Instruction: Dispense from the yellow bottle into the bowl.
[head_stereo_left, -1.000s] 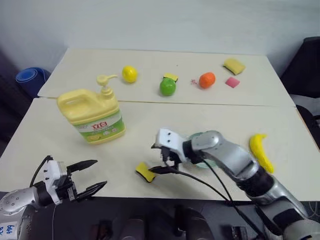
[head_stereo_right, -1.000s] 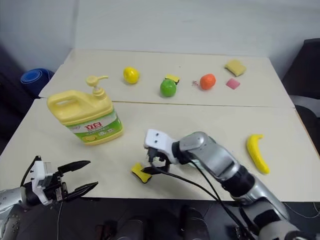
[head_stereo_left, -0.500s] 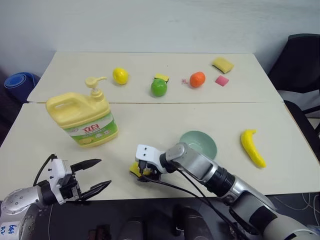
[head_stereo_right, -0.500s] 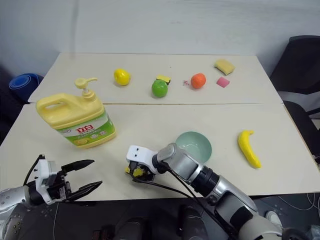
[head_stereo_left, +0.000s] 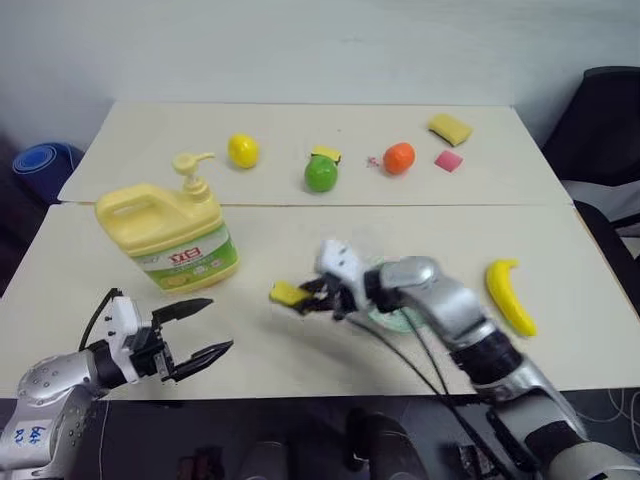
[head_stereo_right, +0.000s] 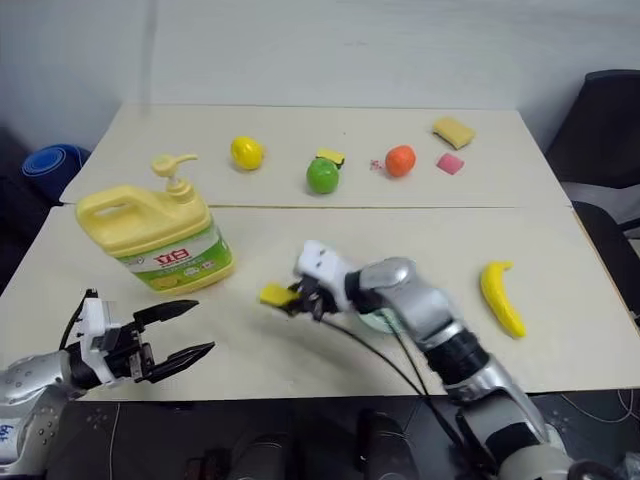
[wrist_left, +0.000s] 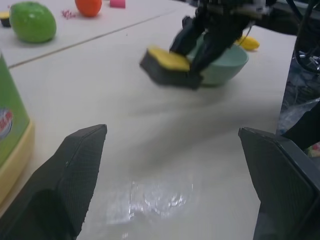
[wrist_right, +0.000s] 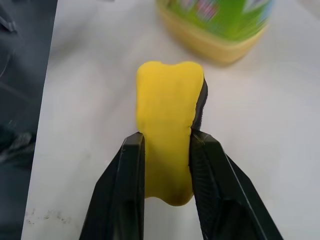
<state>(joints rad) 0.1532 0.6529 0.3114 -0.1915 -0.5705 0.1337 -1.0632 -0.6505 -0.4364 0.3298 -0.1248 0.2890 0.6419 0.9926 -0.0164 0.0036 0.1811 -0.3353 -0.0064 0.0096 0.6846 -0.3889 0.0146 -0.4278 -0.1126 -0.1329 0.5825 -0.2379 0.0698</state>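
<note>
Gripping a sponge (wrist_right: 169, 130), the right gripper (head_stereo_left: 318, 296) is hovering; left gripper (head_stereo_left: 196, 331) gaping empty; bottle (head_stereo_left: 172, 232) untouched, bowl (wrist_left: 225, 64) undispensed.

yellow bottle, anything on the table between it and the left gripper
Nothing visible. Bare table lies between the open left gripper and the yellow bottle; the right gripper holds a yellow sponge off to the side.

L gripper (head_stereo_left: 200, 328) low at near edge, fingers spread wide, R gripper (head_stereo_left: 312, 297) raised mid-table, fingers clamped on yellow sponge (wrist_right: 167, 145).
</note>
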